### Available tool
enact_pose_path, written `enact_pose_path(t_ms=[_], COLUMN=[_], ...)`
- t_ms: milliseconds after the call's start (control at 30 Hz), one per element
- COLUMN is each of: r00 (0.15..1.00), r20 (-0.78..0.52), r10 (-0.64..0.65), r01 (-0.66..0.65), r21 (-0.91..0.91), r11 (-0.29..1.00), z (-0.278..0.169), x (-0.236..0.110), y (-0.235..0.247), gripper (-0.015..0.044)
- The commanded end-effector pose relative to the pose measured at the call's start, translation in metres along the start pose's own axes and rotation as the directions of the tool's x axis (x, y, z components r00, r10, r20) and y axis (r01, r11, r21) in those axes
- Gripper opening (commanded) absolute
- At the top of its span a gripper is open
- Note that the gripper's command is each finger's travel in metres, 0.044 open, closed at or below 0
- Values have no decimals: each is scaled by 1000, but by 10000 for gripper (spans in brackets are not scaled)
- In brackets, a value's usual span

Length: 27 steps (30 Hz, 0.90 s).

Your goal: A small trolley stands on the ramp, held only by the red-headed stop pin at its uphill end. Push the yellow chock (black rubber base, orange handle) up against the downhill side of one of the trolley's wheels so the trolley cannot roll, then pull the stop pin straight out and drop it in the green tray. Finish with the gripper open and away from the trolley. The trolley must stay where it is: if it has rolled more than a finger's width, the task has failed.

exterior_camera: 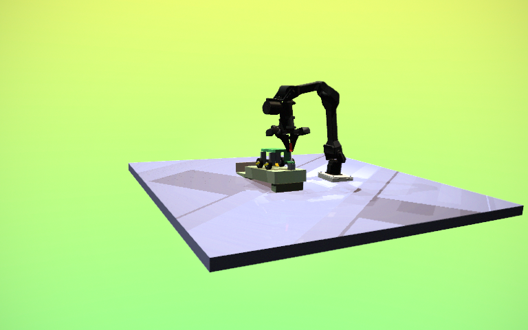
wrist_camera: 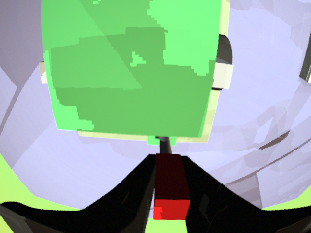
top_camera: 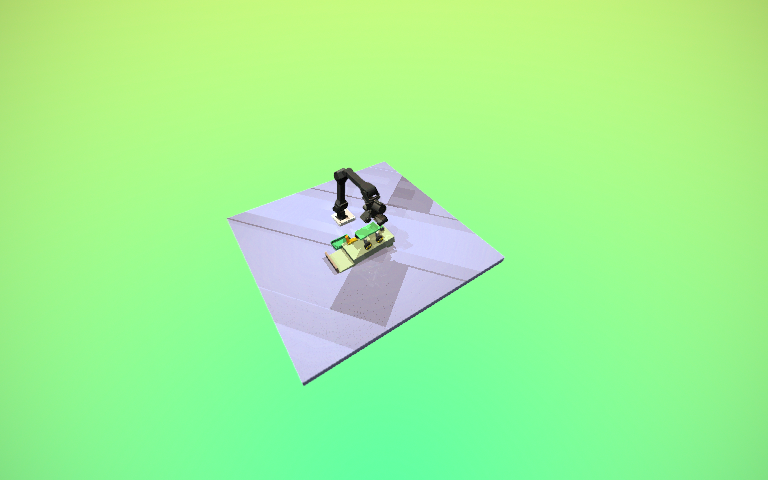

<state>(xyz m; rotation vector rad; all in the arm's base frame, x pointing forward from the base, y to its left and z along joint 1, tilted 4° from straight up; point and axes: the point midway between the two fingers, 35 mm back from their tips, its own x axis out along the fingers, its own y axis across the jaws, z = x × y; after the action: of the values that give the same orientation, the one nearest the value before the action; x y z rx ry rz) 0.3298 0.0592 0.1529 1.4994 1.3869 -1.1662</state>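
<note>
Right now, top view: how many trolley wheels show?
2, both on the trolley's camera-facing side: one wheel toward the ramp's downhill end, the other wheel toward the uphill end. Any wheels on the far side are hidden behind the trolley body.
</note>
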Motion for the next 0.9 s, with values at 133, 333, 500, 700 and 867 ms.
enact_pose_path(t_ms=[133, 333, 500, 700, 867], r00=[1000, 1000, 1000, 1000, 1000], r20=[-9, -9, -9, -9, -10], r10=[3, 3, 3, 3, 3], r01=[-3, -3, -3, -3, -3], r21=[-7, -7, -7, -7, -7], r11=[1000, 1000, 1000, 1000, 1000], z=[-3, -4, -5, -7, -17], x=[-7, -10, -13, -16, -13], y=[1, 1, 1, 2, 2], gripper=[0, 0, 0, 0, 0])
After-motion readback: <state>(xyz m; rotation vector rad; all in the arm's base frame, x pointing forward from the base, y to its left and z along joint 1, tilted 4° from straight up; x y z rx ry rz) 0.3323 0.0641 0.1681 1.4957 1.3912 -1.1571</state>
